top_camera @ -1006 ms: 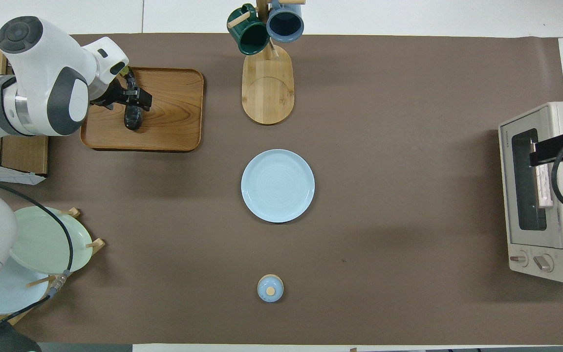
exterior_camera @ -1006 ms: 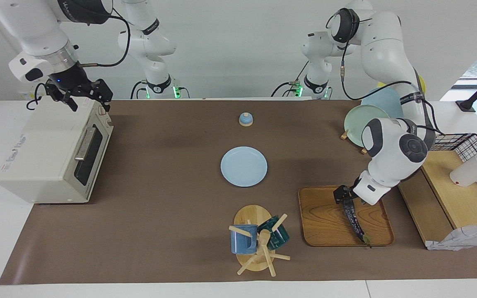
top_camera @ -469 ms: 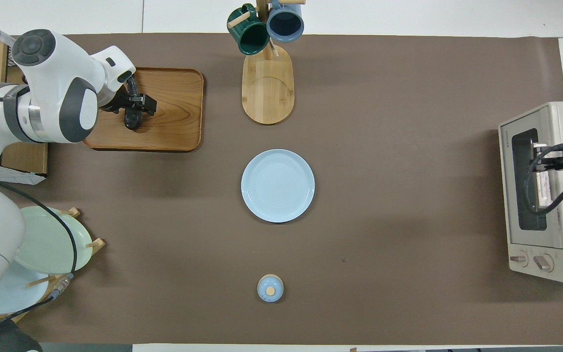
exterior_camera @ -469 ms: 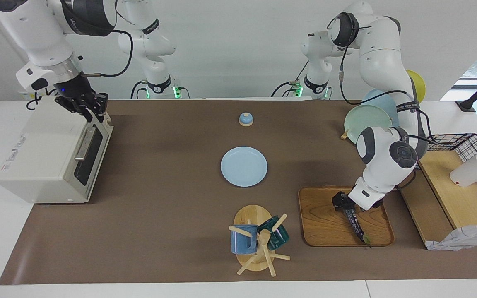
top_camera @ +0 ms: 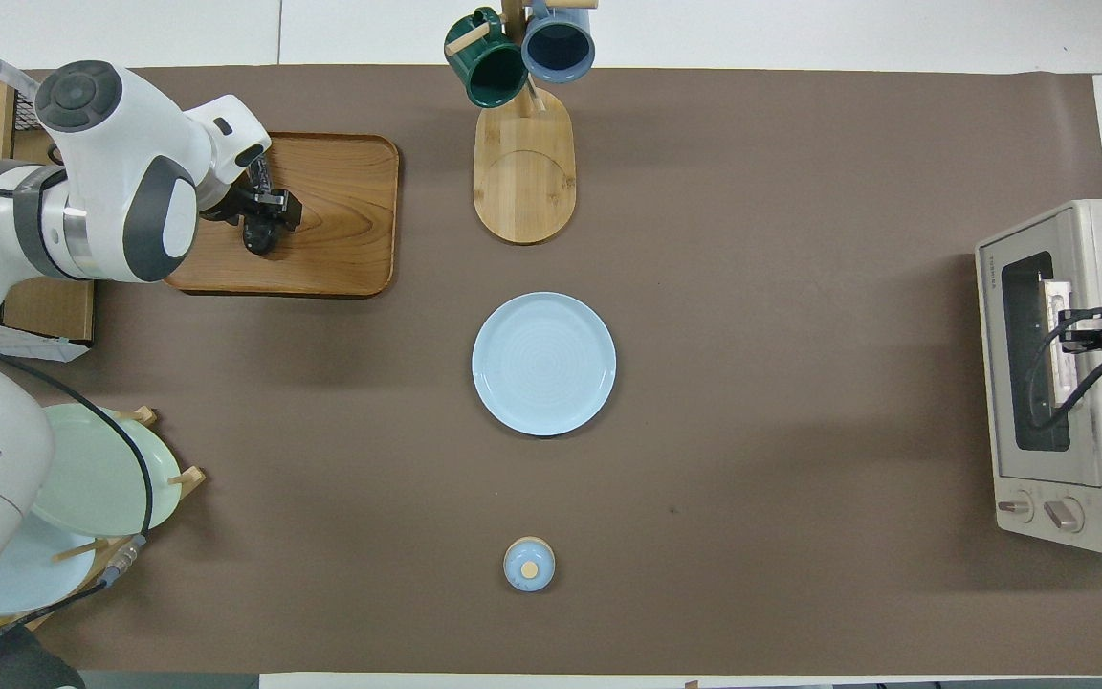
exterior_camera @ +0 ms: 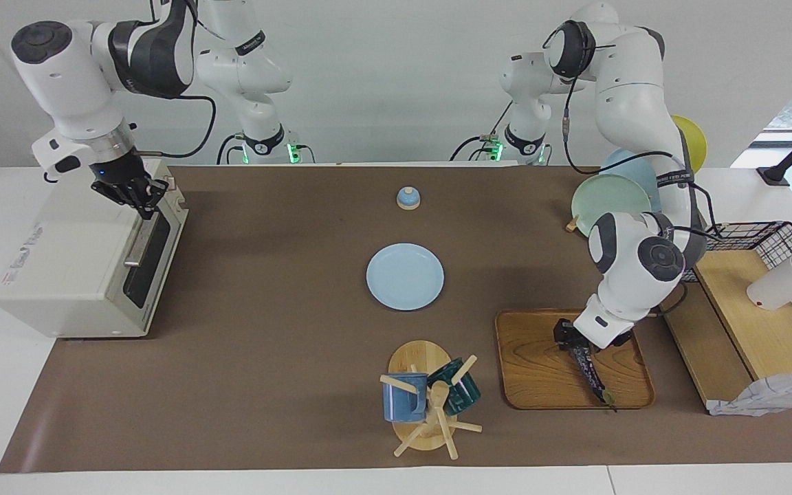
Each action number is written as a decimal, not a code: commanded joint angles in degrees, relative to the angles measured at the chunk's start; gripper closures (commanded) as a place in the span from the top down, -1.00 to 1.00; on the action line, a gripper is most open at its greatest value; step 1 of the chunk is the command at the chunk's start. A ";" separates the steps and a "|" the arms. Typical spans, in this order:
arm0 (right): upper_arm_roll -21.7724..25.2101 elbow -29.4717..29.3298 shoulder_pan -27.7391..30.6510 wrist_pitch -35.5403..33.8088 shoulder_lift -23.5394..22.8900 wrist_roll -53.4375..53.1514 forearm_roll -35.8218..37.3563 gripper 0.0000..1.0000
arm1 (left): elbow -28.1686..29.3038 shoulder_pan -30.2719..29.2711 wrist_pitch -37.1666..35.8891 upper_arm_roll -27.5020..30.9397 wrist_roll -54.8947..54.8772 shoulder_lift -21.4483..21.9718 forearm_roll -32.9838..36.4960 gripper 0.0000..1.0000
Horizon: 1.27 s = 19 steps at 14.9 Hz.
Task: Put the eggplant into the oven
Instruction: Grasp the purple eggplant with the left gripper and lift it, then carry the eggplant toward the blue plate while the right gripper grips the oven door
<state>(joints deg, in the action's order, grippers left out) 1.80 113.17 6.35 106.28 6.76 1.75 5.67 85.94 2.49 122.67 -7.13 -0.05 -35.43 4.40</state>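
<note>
The eggplant (exterior_camera: 592,371) lies flat on the wooden tray (exterior_camera: 540,385). In the facing view that is at about four o'clock from the blue plate (exterior_camera: 405,276). It is long, slender and slightly curved, with dark purple-black, faintly glossy skin. Its blunt end points to eleven o'clock and its small green stem tip to five o'clock, close to the tray's rim.

We judge it light and fairly firm, but its smooth skin can slip. A hard squeeze may also bruise it. Because it is long, a grip at one end will let the other end droop or swing. A hold nearer the middle, across the narrow width, looks steadier to us. The stem tip is too thin to hold.

The left gripper (exterior_camera: 570,338) is down on the blunt end of the eggplant. We cannot tell whether it has clamped it, and the eggplant rests on the tray.

The oven (exterior_camera: 66,261) stands at nine o'clock from the plate, off-white and boxy, with its dark glass door closed. The right gripper (exterior_camera: 138,199) is over the middle of the metal handle (exterior_camera: 140,242), fingertips together. We cannot tell whether the bar sits between them. The door has to open before the eggplant can go in.
</note>
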 commanded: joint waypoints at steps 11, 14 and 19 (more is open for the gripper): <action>-0.48 4.60 2.18 5.69 -2.45 1.24 5.67 -1.00 | 0.20 0.93 -5.59 0.01 0.31 4.66 -1.14 -1.00; -0.57 6.18 2.18 8.59 -2.45 1.16 5.67 -1.00 | 0.72 0.93 -8.49 0.01 0.23 8.96 -4.48 -1.00; -0.66 6.45 1.39 11.67 -4.03 0.72 5.23 -1.00 | 1.25 2.68 -19.46 -0.08 1.53 17.22 -9.58 -1.00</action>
<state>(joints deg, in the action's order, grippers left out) 1.57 117.82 7.61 112.74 4.16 1.75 10.51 85.17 3.48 107.50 -7.64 0.13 -22.54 -3.69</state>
